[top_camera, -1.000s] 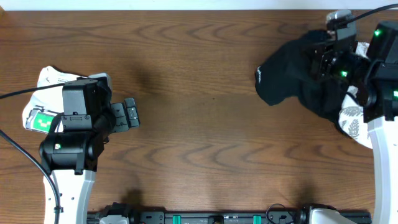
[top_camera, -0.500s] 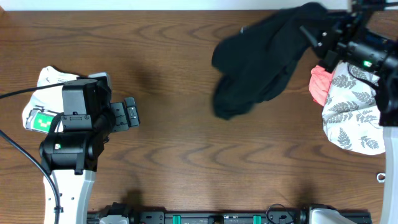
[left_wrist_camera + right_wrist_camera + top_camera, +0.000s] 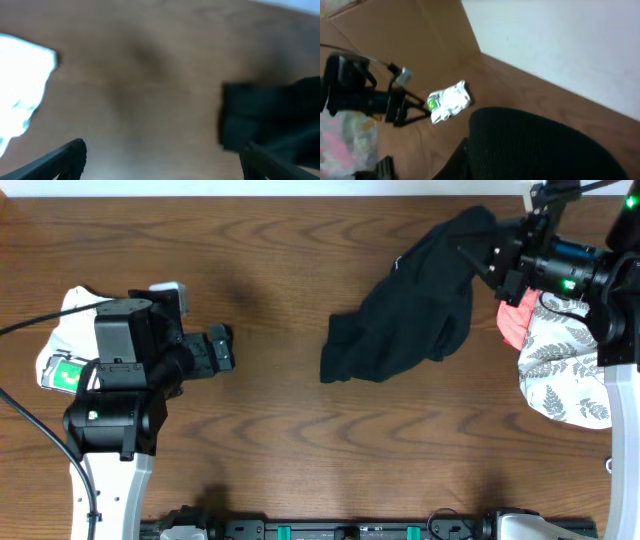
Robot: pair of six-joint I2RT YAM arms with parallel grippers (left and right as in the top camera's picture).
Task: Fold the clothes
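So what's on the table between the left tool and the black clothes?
Nothing. In the overhead view it's just bare wooden table all the way from the left tool to the black clothes.

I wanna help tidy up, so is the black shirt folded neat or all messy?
Not folded. The black garment hangs loosely from my right gripper above the table, with bunched, wrinkled edges and no flat square shape.
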